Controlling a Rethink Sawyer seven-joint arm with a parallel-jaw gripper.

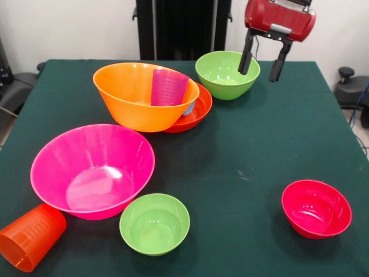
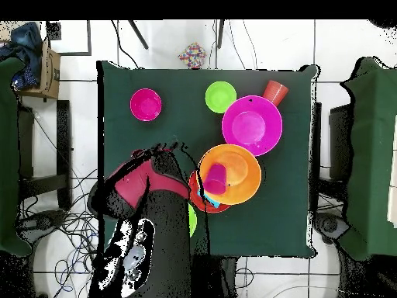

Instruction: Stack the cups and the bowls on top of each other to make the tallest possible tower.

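Observation:
My gripper [image 1: 259,75] hangs open and empty high above the open cloth in front of the medium lime green bowl [image 1: 226,74] at the table's far side. The tower is the large orange bowl [image 1: 138,95] tilted on the shallow red-orange bowl [image 1: 196,112]. A translucent purple cup [image 1: 168,88] stands inside the orange bowl, and a blue cup [image 1: 189,108] peeks out beside it. The large pink bowl [image 1: 92,170], the small lime green bowl [image 1: 154,223] and the small crimson bowl [image 1: 316,208] stand apart near the front. An orange cup [image 1: 31,236] lies on its side at the front left. No red cup shows.
The dark green table [image 1: 259,150] has open cloth between the crimson bowl and the tower. In the overhead view the arm [image 2: 147,186] covers most of the medium green bowl [image 2: 191,220]. Dark equipment bases stand at both sides of the table.

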